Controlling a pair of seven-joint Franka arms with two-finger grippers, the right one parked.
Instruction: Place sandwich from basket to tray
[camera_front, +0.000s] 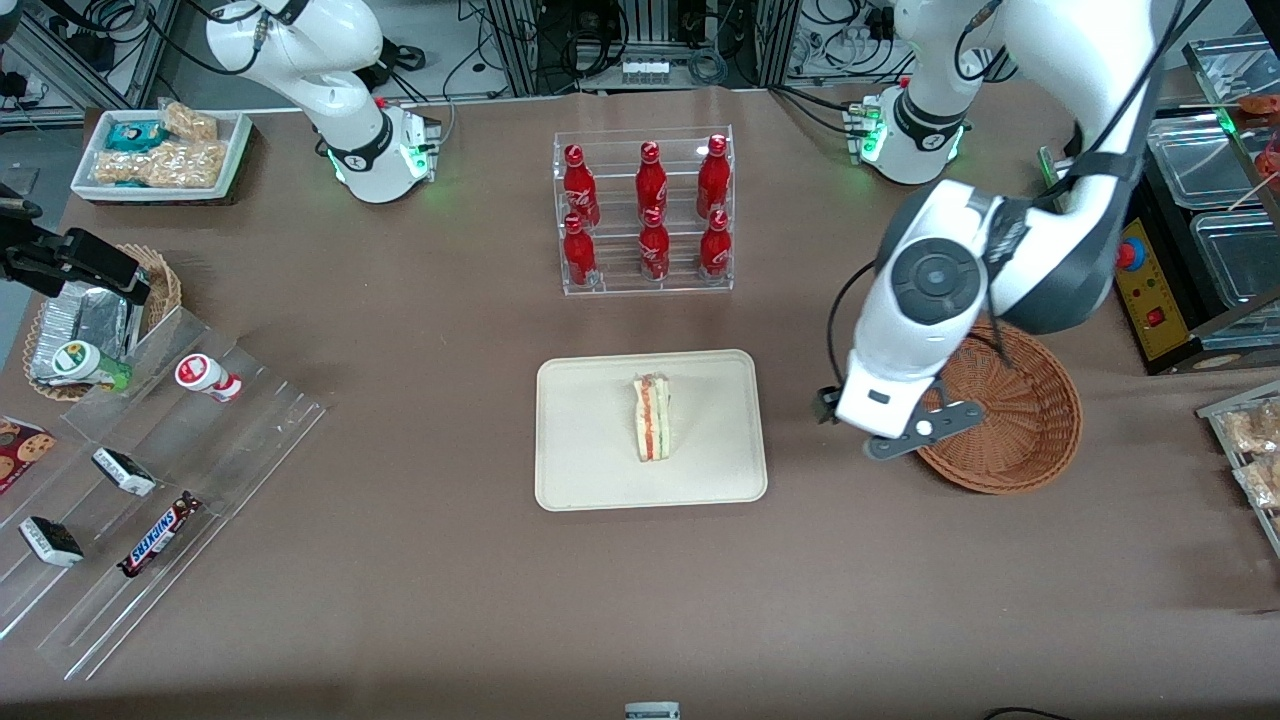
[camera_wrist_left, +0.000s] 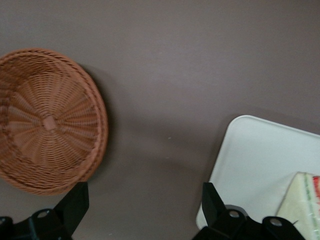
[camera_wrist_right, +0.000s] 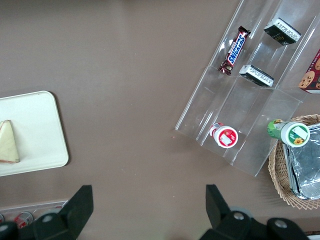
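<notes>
The sandwich (camera_front: 653, 417) lay on the tray (camera_front: 590, 470), and the basket (camera_front: 1030, 430) held nothing. The hand (camera_wrist_left: 142, 210) hung over the bare surface (camera_wrist_left: 200, 65) between them, its fingers (camera_wrist_left: 75, 205) spread wide and holding nothing. The job looked done, so a good move would be to lift away slowly and not bump the tray.

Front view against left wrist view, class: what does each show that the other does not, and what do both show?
Only the front view shows the rack of red cola bottles and the Snickers bar. Both views show the open gripper, over bare table between basket and tray. Both show the empty basket and the sandwich on the tray.
</notes>
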